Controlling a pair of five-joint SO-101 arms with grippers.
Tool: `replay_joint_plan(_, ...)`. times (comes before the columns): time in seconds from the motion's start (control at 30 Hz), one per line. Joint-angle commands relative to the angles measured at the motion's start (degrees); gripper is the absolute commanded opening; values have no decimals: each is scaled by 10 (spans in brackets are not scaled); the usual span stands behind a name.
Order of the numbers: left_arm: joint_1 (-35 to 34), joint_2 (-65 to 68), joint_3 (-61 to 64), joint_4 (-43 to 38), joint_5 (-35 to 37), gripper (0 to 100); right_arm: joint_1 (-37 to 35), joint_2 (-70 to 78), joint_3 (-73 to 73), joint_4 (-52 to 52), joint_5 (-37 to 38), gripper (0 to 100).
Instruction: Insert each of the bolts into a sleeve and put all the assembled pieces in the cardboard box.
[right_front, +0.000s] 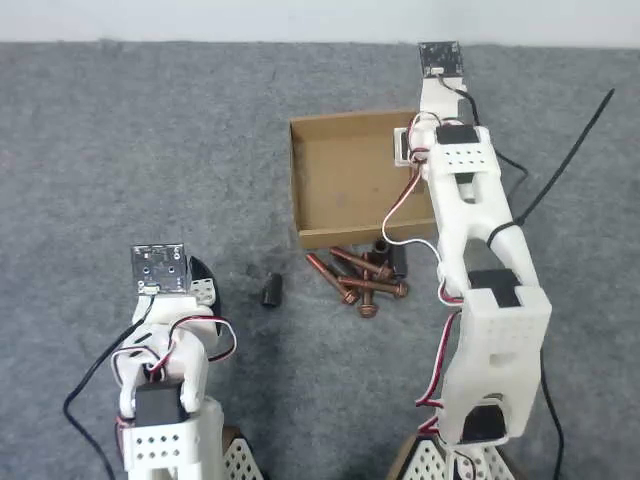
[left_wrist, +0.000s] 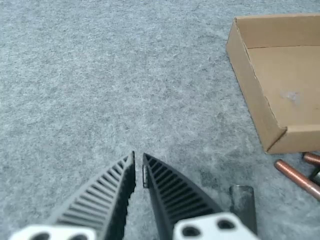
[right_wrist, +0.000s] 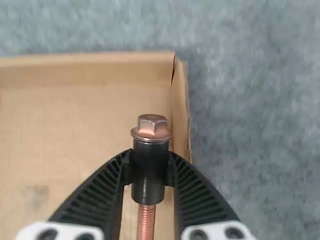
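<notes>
A bolt (right_wrist: 151, 127) seated in its sleeve (right_wrist: 148, 172) is gripped by the right tool (right_wrist: 148, 156) above the cardboard box (right_wrist: 75, 67), close to its side wall, so the rim could be struck on release and the piece lost outside, while the left tool (left_wrist: 138, 161) is held nearly closed, empty

The mat (right_front: 150, 150) is grey, with a fine speckled pattern. The box (right_front: 345, 180) is plain brown. Each bolt (right_front: 330, 276) is copper-coloured and each sleeve (right_front: 272, 291) is black. The arms (right_front: 495, 345) are white. The fingers (left_wrist: 105, 195) are dark grey, with a ribbed pattern.
</notes>
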Motion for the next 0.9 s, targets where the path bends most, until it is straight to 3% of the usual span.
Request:
replay_joint_plan(0.0, -3, 3, -8, -11, -4, 26, 2, -8, -59, 39, 7, 6)
replay_joint_plan(0.27, -3, 3, -8, -11, -4, 26, 5, 13, -69, 97, 73, 6)
replay_joint_plan(0.57, -3, 3, -8, -11, -4, 26, 6, 11, -105, 172, 77, 9)
replay_joint_plan(0.73, -3, 3, -8, -11, -4, 26, 5, 13, -135, 222, 97, 129)
replay_joint_plan(0.87, -3, 3, -8, -11, -4, 26, 6, 11, -147, 246, 114, 116)
